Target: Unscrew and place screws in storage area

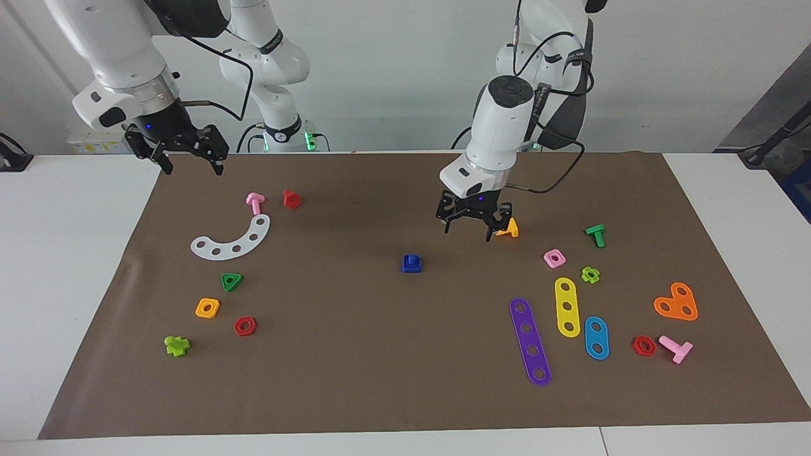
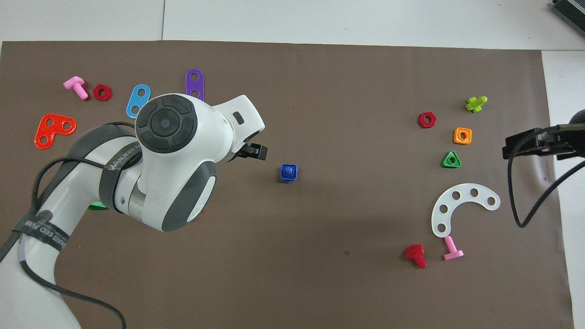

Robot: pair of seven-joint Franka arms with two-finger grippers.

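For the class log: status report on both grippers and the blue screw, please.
Left gripper open, over bare paper beside the blue screw. Right gripper open, waiting at the paper's edge. Screw untouched, nut on. Nothing in the way.

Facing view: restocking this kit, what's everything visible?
Royal-blue plastic bolt in square nut: 1, blue, sheet's middle.
Plastic bolts: 6; orange, green, pink, left arm's end; pink, red, lime, right arm's end.
Plastic nuts: 6; pink, lime, red, left arm's end; green, orange, red, right arm's end.
Holed plastic strips: 5; purple, yellow, blue, orange, left arm's end; white, right arm's end.
Brown paper sheet: 1, on white table.
Left gripper: open, over sheet.
Right gripper: open, waiting over sheet's corner.
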